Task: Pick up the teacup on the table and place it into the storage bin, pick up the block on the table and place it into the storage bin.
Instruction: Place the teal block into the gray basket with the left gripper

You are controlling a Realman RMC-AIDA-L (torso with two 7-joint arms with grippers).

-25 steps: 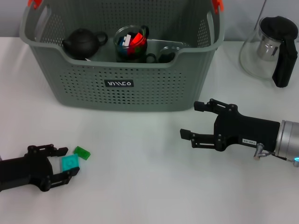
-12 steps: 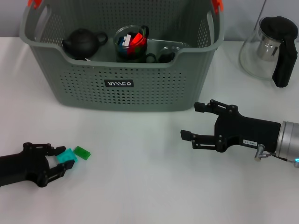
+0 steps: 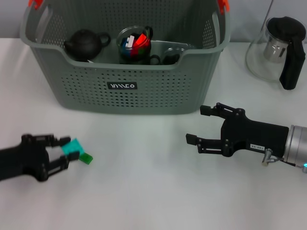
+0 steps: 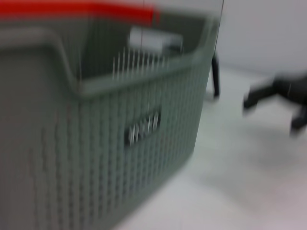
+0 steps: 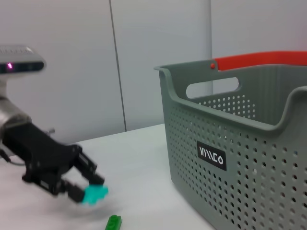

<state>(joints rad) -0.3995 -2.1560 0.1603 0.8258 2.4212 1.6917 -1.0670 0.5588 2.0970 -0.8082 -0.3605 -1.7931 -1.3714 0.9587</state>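
Note:
My left gripper [image 3: 64, 152] is at the table's left, shut on a teal block [image 3: 72, 146] and holding it just above the surface; the right wrist view shows the same teal block [image 5: 94, 193] clear of the table. A small green block [image 3: 86, 156] lies on the table beside it, and this green block [image 5: 113, 222] also shows in the right wrist view. The grey-green storage bin [image 3: 122, 103] stands at the back centre. A glass teacup [image 3: 169, 53] sits inside it. My right gripper [image 3: 196, 124] hovers open, right of centre, holding nothing.
Inside the bin are a black teapot [image 3: 85, 43] and a glass cup of coloured blocks [image 3: 135, 44]. A glass pitcher with a black handle [image 3: 278, 50] stands at the back right. The left wrist view shows the bin wall [image 4: 96, 158] close up.
My left gripper closed on the teal block and raised it off the table, shifting slightly back. The green block and the right arm stayed put.

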